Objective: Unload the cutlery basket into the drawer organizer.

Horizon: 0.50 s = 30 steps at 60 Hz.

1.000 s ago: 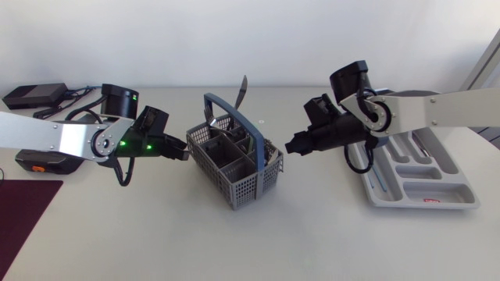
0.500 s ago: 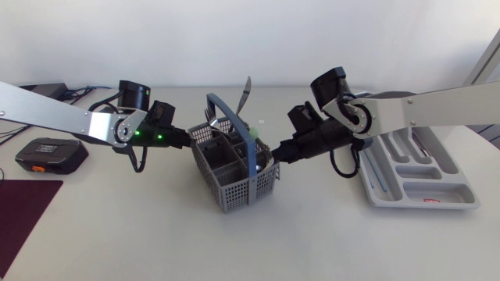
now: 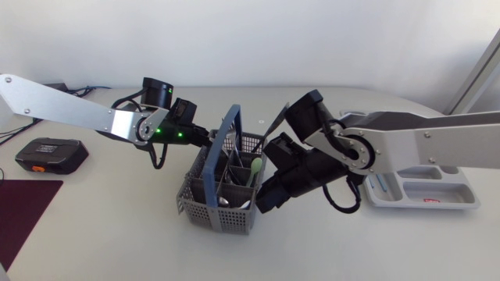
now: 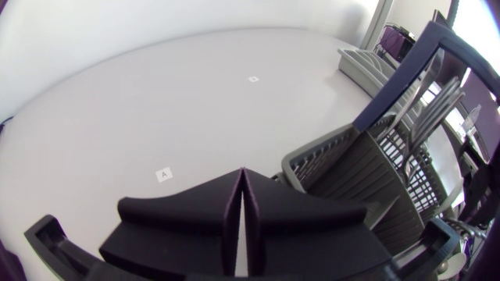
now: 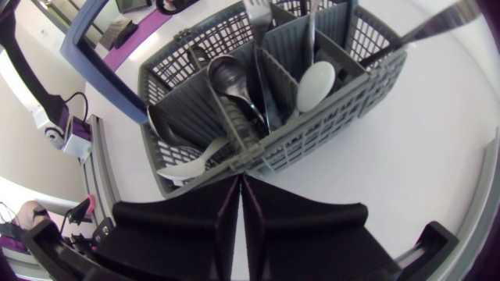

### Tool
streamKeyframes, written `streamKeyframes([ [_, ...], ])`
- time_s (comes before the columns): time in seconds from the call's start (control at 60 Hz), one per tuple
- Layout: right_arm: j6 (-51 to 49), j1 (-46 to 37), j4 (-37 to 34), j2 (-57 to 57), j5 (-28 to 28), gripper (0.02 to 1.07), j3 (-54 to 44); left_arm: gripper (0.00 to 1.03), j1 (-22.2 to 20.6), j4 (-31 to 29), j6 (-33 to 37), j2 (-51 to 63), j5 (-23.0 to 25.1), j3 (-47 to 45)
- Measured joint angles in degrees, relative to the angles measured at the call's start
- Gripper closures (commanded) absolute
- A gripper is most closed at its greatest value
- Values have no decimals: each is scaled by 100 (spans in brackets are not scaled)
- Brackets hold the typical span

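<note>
Matt grey perforated plastic basket (image 3: 209, 212) holds a glossy metal spoon (image 5: 227, 79).

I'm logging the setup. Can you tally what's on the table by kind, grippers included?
basket: 1
organizer: 1
grippers: 2, left gripper and right gripper
black box: 1
mat: 1
Total: 6
</note>
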Motion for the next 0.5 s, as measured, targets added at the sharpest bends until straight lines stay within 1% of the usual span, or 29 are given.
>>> streamKeyframes([
  [0.15, -109, -15, -35, -243, 15, 97, -164, 100, 55, -175, 9, -22, 94, 59],
  [0.25, -238, -385, -44, -684, 15, 97, -439, 100, 299, -310, 72, -339, 249, -63],
  [0.4, -485, -1283, -31, -1073, -44, 97, -660, 100, 859, -334, 396, -1812, 398, -809],
  [0.5, -564, -1871, 151, -1003, -188, 97, -675, 100, 988, -516, 634, -2844, 658, -1274],
])
